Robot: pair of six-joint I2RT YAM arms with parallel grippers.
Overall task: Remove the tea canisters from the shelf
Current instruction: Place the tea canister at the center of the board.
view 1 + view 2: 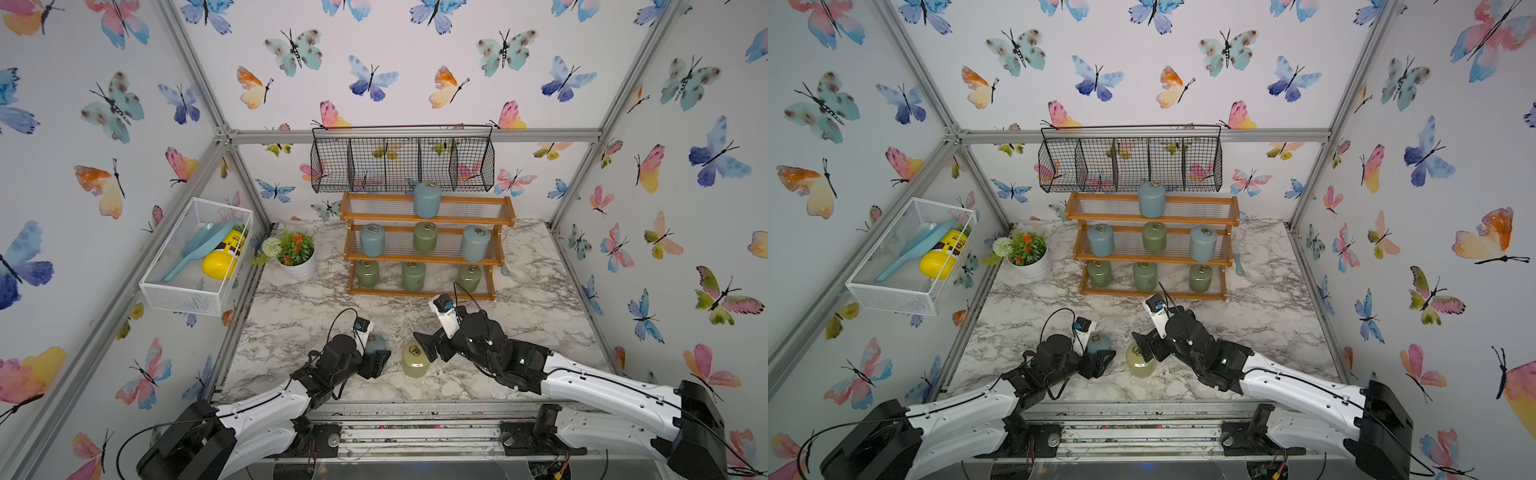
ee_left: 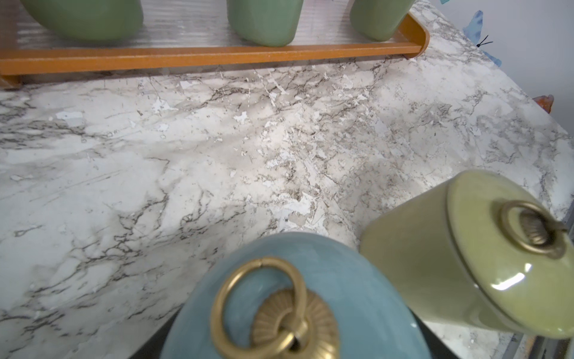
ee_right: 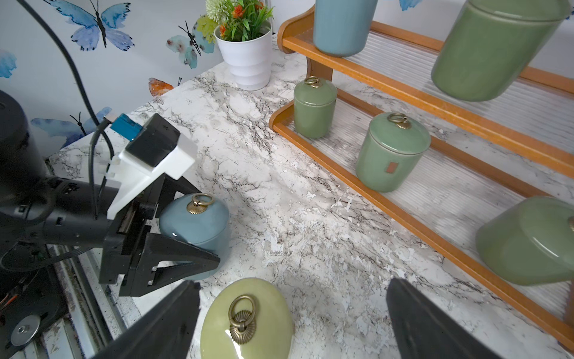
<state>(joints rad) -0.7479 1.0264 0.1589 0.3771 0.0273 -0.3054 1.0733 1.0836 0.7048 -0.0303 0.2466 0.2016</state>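
The orange-brown shelf (image 1: 374,216) stands at the back of the marble table and carries several tea canisters. A blue one (image 1: 427,201) is on top, three are on the middle tier, and three green ones, such as (image 1: 413,276), are on the bottom tier. Near the front, my left gripper (image 1: 376,353) is shut on a blue canister (image 3: 198,223) that stands upright on the table. Beside it stands a pale yellow-green canister (image 3: 245,320). My right gripper (image 3: 292,286) is open above and to the right of this one, its fingers wide apart and clear of it.
A black wire basket (image 1: 403,164) hangs just above the shelf. A white flower pot (image 1: 299,268) stands left of the shelf. On the left wall, a white mesh basket (image 1: 183,291) holds a yellow bottle (image 1: 222,259) and a blue scoop (image 1: 203,249).
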